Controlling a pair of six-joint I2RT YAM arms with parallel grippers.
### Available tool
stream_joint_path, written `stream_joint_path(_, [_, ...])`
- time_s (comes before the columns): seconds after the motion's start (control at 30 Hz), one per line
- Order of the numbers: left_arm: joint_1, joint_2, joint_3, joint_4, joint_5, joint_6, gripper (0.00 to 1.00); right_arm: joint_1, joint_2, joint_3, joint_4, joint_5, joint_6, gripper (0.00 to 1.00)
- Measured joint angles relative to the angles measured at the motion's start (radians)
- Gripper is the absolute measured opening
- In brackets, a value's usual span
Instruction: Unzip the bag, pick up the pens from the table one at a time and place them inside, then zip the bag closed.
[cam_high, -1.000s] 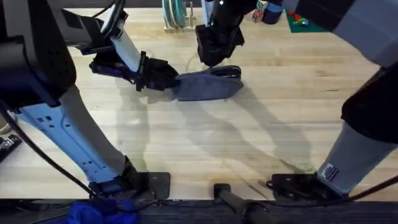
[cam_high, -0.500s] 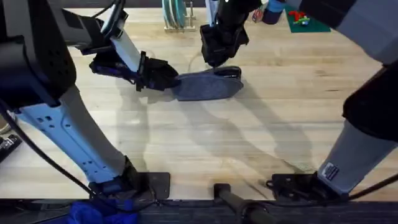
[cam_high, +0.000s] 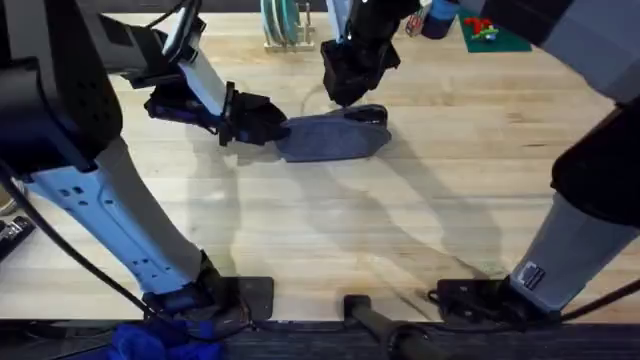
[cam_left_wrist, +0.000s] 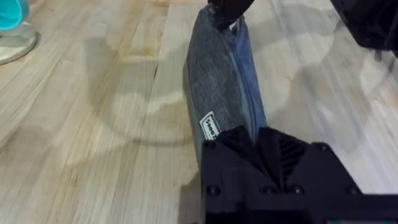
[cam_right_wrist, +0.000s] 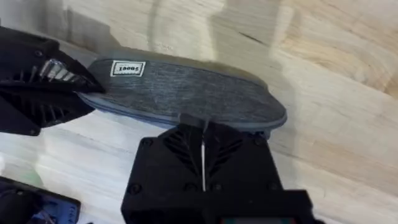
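The grey-blue bag (cam_high: 335, 140) lies on the wooden table (cam_high: 400, 230) at mid-back, its zipper line (cam_left_wrist: 239, 68) looking open at the right end. My left gripper (cam_high: 274, 130) is shut on the bag's left end (cam_left_wrist: 258, 135). Over the bag's right end, my right gripper (cam_high: 348, 100) has its fingers pressed together (cam_right_wrist: 203, 127) at the zipper edge, where the pull sits; from the left wrist view it shows at the far end (cam_left_wrist: 227, 11). The bag's white label (cam_right_wrist: 127, 68) faces the right wrist camera. The pens are out of view.
A rack with teal plates (cam_high: 285, 25) stands at the back, just behind the bag. A green mat with small red items (cam_high: 490, 35) and a blue cup (cam_high: 440, 20) sit back right. Open wood lies in front of the bag.
My right gripper has barely moved above the bag's right end. The left gripper and the bag have stayed put.
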Motion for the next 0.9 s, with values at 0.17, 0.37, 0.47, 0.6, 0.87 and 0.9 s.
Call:
stream_joint_path(0.17, [0.0, 0.0, 0.0, 0.021, 0.002, 0.0, 0.042, -0.007, -0.005, 0.0, -0.006, 0.0, -0.003, 0.034])
stream_joint_path(0.37, [-0.001, 0.0, 0.0, 0.038, 0.014, 0.0, 0.042, -0.008, -0.055, 0.0, -0.016, 0.016, -0.003, 0.035])
stream_joint_path(0.47, [-0.005, 0.0, 0.0, 0.045, 0.014, 0.0, 0.042, -0.009, -0.072, 0.0, -0.029, 0.033, -0.003, 0.035])
stream_joint_path(0.6, [-0.005, 0.0, 0.0, 0.045, 0.014, 0.0, 0.042, -0.009, -0.074, 0.0, -0.031, 0.047, -0.003, 0.035])
stream_joint_path(0.87, [-0.005, 0.0, -0.001, 0.044, 0.01, 0.0, 0.042, -0.019, -0.074, 0.0, -0.043, 0.079, -0.003, 0.035])
stream_joint_path(0.9, [-0.005, 0.0, -0.001, 0.045, 0.009, 0.0, 0.042, -0.022, -0.074, 0.0, -0.043, 0.083, -0.003, 0.035])
